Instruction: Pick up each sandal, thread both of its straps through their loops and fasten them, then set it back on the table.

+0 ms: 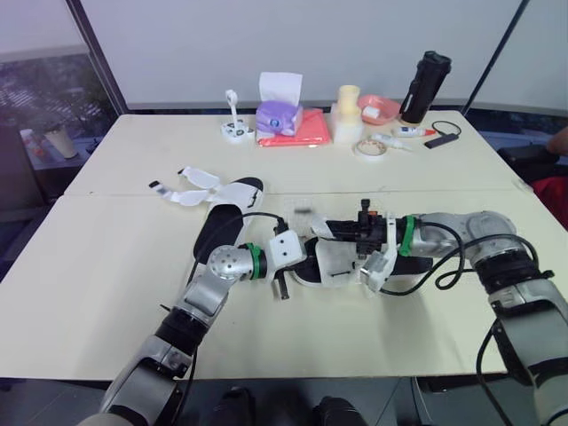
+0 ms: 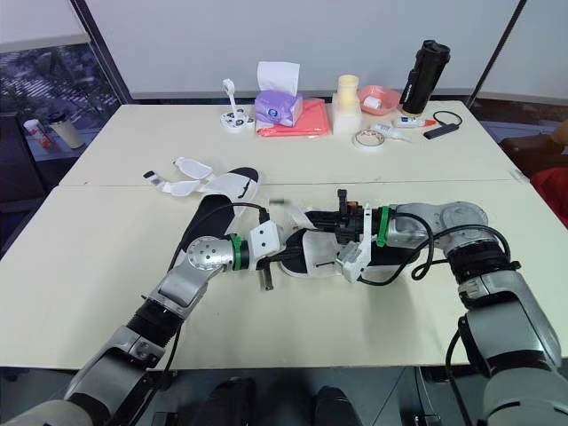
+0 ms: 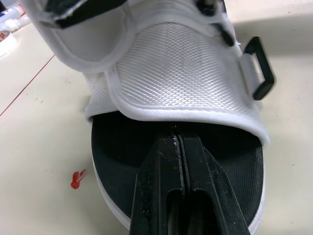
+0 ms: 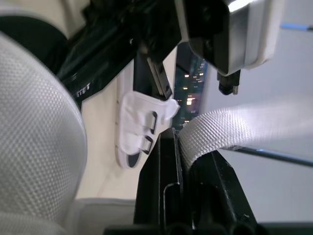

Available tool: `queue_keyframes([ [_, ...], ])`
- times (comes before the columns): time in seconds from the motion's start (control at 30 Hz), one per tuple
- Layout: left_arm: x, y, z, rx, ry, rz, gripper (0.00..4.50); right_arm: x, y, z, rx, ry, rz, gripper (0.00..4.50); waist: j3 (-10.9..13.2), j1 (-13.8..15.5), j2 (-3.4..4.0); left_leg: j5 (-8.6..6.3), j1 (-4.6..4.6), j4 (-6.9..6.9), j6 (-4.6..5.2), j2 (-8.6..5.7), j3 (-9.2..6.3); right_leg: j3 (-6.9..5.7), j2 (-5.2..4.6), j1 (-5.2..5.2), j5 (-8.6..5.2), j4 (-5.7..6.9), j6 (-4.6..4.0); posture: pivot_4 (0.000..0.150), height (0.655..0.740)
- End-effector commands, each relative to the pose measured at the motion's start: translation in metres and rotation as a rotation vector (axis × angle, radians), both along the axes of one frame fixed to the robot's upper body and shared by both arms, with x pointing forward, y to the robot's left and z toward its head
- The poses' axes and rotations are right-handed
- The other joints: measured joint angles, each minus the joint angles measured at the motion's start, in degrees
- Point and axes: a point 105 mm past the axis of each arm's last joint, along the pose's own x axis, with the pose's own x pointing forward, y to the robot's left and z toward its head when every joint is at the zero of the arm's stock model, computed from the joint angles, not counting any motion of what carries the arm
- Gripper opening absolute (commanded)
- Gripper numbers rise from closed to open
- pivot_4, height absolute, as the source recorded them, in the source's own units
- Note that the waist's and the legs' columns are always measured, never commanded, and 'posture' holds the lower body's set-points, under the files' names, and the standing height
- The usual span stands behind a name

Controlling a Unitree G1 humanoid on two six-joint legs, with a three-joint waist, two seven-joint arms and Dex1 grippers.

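One white-strapped sandal (image 1: 339,263) with a black footbed lies at the table's middle between my two grippers. My left gripper (image 3: 178,139) is shut, its tips resting on the footbed (image 3: 122,147) at the edge of the white front band (image 3: 176,73). A black loop (image 3: 259,68) sticks out from the band's side. My right gripper (image 4: 182,136) reaches in from the right and is shut on a white woven strap (image 4: 234,127) of this sandal. The second sandal (image 1: 216,192) lies unfastened farther back on the left, straps spread out.
Along the far edge of the table stand a purple tissue box (image 1: 278,114) on a red cloth (image 1: 308,130), a cream jar (image 1: 349,111), a pink bowl (image 1: 380,106), a black bottle (image 1: 426,86) and a tape roll (image 1: 370,148). A person's red sleeve (image 1: 556,192) is at the right edge.
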Motion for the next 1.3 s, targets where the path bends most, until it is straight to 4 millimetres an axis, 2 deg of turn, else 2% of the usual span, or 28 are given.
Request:
queue_keyframes([
  [0.03, -0.001, 0.001, -0.003, 0.001, 0.014, -0.002, 0.0, 0.012, -0.018, 0.01, 0.024, -0.101, -0.053, 0.08, 0.0, 0.06, 0.0, 0.0, 0.0, 0.0, 0.0, -0.01, -0.01, 0.0, -0.01, 0.01, 0.0, 0.0, 0.0, 0.15, 0.74],
  [0.13, -0.002, 0.001, -0.003, 0.0, 0.015, -0.002, 0.0, 0.014, -0.025, 0.01, 0.049, -0.088, -0.066, 1.01, 0.0, 0.01, 0.0, 0.0, -0.01, -0.02, 0.01, -0.06, 0.01, 0.0, -0.05, 0.0, 0.0, 0.0, 0.0, 0.15, 0.74],
  [0.2, -0.002, 0.001, -0.003, 0.0, 0.018, -0.003, 0.0, 0.014, -0.028, 0.012, 0.059, -0.089, -0.072, 1.92, 0.0, -0.14, 0.0, 0.0, -0.01, -0.02, 0.02, -0.08, 0.01, 0.0, -0.06, 0.0, 0.0, 0.0, 0.0, 0.15, 0.74],
  [0.23, -0.002, 0.002, -0.003, -0.001, 0.019, -0.004, 0.0, 0.015, -0.031, 0.014, 0.069, -0.098, -0.079, 2.57, 0.0, -0.23, 0.0, 0.0, -0.01, -0.03, 0.02, -0.08, 0.01, 0.0, -0.06, 0.0, 0.0, 0.01, 0.0, 0.15, 0.74],
  [0.37, -0.002, 0.003, -0.004, -0.005, 0.024, -0.006, 0.0, 0.018, -0.047, 0.03, 0.119, -0.148, -0.131, 4.48, 0.0, -0.41, 0.0, 0.0, 0.0, -0.04, 0.03, -0.07, 0.01, 0.01, -0.03, -0.01, 0.0, 0.04, 0.0, 0.15, 0.74],
  [0.47, -0.002, 0.004, -0.003, -0.016, 0.029, -0.01, 0.0, 0.025, -0.071, 0.039, 0.136, -0.153, -0.236, 4.48, 0.0, -0.34, 0.0, -0.01, -0.01, -0.05, 0.03, -0.08, 0.02, 0.01, -0.05, -0.02, 0.0, 0.04, 0.0, 0.15, 0.74],
  [0.57, -0.001, 0.005, -0.001, -0.024, 0.034, -0.015, 0.0, 0.032, -0.103, 0.057, 0.313, -0.027, -0.409, 4.48, 0.01, -0.51, -0.01, -0.01, -0.01, -0.07, 0.05, -0.08, 0.05, 0.03, -0.05, -0.02, 0.0, 0.02, 0.0, 0.15, 0.74],
  [0.63, 0.0, 0.007, -0.001, -0.025, 0.037, -0.018, 0.0, 0.027, -0.11, 0.064, 0.367, 0.027, -0.42, 4.48, 0.01, -0.62, -0.01, -0.02, -0.01, -0.07, 0.06, -0.08, 0.06, 0.03, -0.04, 0.0, 0.0, 0.0, 0.0, 0.15, 0.74],
  [0.73, 0.001, 0.009, -0.001, -0.019, 0.038, -0.02, 0.0, 0.022, -0.117, 0.061, 0.394, 0.113, -0.451, 4.48, 0.01, -0.8, -0.01, -0.04, 0.0, -0.06, 0.09, -0.02, 0.06, 0.03, -0.02, 0.02, 0.0, -0.01, 0.0, 0.15, 0.74],
  [0.83, 0.002, 0.01, -0.001, -0.015, 0.038, -0.024, 0.0, 0.03, -0.124, 0.06, 0.593, 0.377, -0.558, 4.48, 0.03, -1.3, -0.05, -0.04, 0.06, -0.04, 0.1, 0.02, 0.02, 0.0, 0.02, 0.19, 0.0, -0.07, 0.0, 0.15, 0.74],
  [0.9, 0.002, 0.01, -0.001, -0.013, 0.041, -0.033, 0.0, 0.028, -0.114, 0.061, 0.754, 0.741, -0.543, 4.48, 0.03, -1.57, -0.01, -0.04, 0.21, -0.02, 0.1, 0.05, -0.04, -0.06, 0.06, 0.44, 0.0, -0.15, 0.0, 0.15, 0.74],
  [0.97, 0.002, 0.01, -0.001, -0.012, 0.047, -0.044, 0.0, 0.018, -0.1, 0.064, 0.83, 1.026, -0.481, 4.48, 0.02, -1.73, 0.08, -0.07, 0.4, -0.04, 0.14, 0.14, -0.08, -0.09, 0.07, 0.68, 0.0, -0.22, 0.0, 0.15, 0.74],
  [1.0, 0.0, 0.01, -0.002, -0.009, 0.053, -0.055, 0.0, 0.011, -0.093, 0.061, 0.855, 1.228, -0.474, 4.48, 0.02, -1.71, 0.1, -0.08, 0.47, -0.04, 0.16, 0.23, -0.07, -0.09, 0.07, 0.72, 0.0, -0.23, 0.0, 0.15, 0.74],
  [1.07, -0.004, 0.009, -0.004, 0.012, 0.056, -0.083, 0.0, -0.014, -0.077, 0.052, 0.802, 1.608, -0.444, 4.48, 0.02, -1.52, 0.14, -0.09, 0.5, -0.06, 0.18, 0.28, -0.12, -0.1, 0.05, 0.77, 0.0, -0.25, 0.0, 0.15, 0.74],
  [1.1, -0.005, 0.009, -0.006, 0.025, 0.052, -0.09, 0.0, -0.027, -0.072, 0.05, 0.762, 1.744, -0.425, 4.48, 0.02, -1.28, 0.14, -0.11, 0.51, -0.04, 0.2, 0.29, -0.12, -0.12, 0.05, 0.78, 0.0, -0.26, 0.0, 0.15, 0.74],
  [1.2, -0.003, 0.012, -0.01, 0.062, 0.038, -0.081, 0.0, -0.053, -0.061, 0.047, 0.666, 1.993, -0.378, 4.48, 0.02, -0.69, 0.1, -0.18, 0.52, -0.02, 0.32, 0.27, -0.14, -0.15, 0.02, 0.86, -0.01, -0.4, -0.01, 0.15, 0.74],
  [1.3, 0.001, 0.015, -0.016, 0.119, 0.003, -0.064, 0.0, -0.065, -0.052, 0.035, 0.575, 2.081, -0.39, 4.48, 0.02, -0.28, 0.1, -0.19, 0.55, 0.0, 0.34, 0.26, -0.1, -0.12, 0.03, 0.84, -0.01, -0.4, -0.01, 0.15, 0.74],
])
